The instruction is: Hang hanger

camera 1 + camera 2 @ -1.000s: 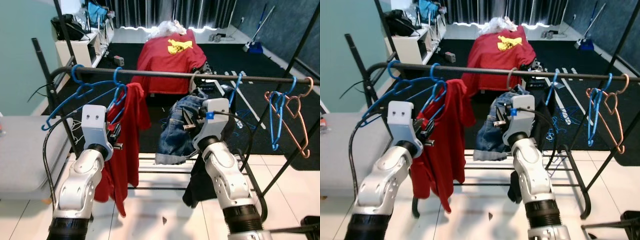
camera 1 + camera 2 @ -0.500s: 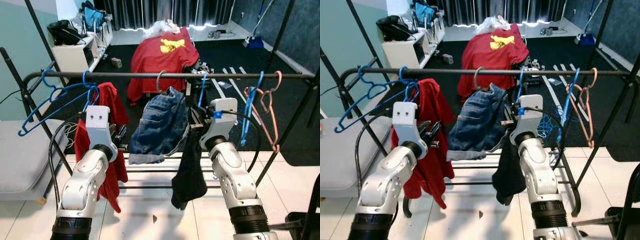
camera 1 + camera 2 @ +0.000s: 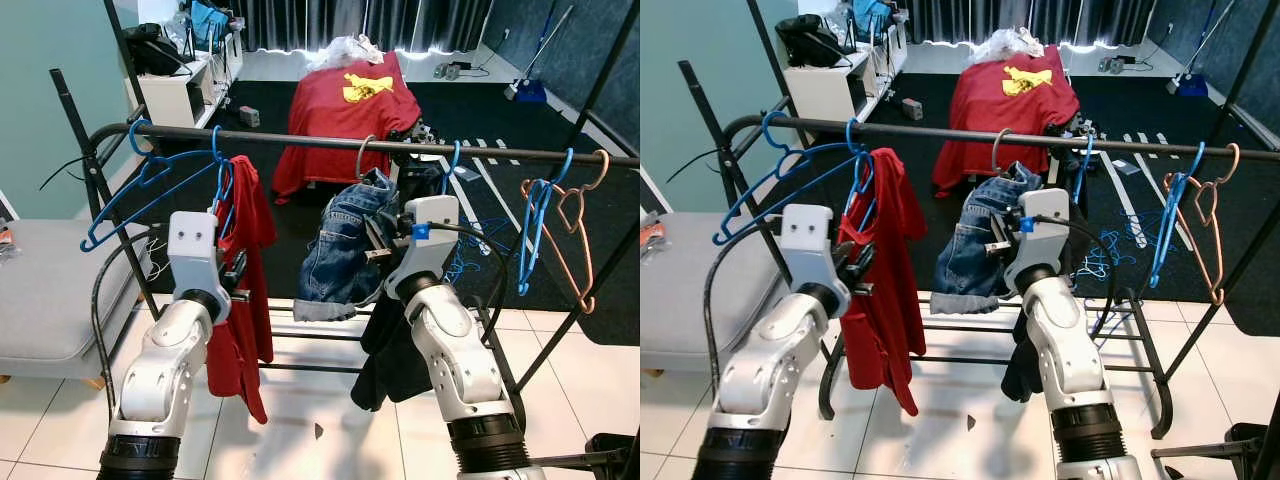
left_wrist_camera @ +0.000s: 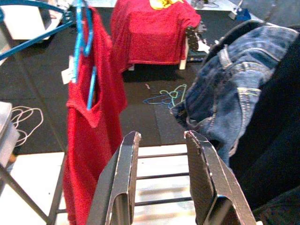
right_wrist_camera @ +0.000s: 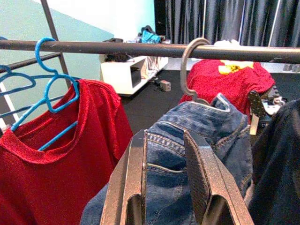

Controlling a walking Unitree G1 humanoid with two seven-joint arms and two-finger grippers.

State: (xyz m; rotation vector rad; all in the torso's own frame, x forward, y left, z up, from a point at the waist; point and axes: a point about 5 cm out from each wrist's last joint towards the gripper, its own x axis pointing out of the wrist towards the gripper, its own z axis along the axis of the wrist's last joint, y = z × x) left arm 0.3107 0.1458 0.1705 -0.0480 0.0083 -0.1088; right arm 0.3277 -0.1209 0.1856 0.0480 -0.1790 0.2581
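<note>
i had both arms raised in front of the clothes rail (image 3: 330,147). the left gripper (image 4: 161,180) sat just beside the red shirt (image 3: 243,270), its fingers spread with nothing between them. the right gripper (image 5: 165,180) was up near the jeans (image 3: 345,250), also spread and empty. the jeans' grey hanger (image 5: 191,70) was hooked over the rail (its hook clearly sat on the bar). a black garment (image 3: 395,340) hung beside the jeans, an empty blue hanger (image 3: 150,185) sat at the left end of the rail, and blue and pink hangers (image 3: 560,215) at the right end.

camera swung, jeans (image 3: 345,245) swaying on rail (image 3: 330,146)
</note>
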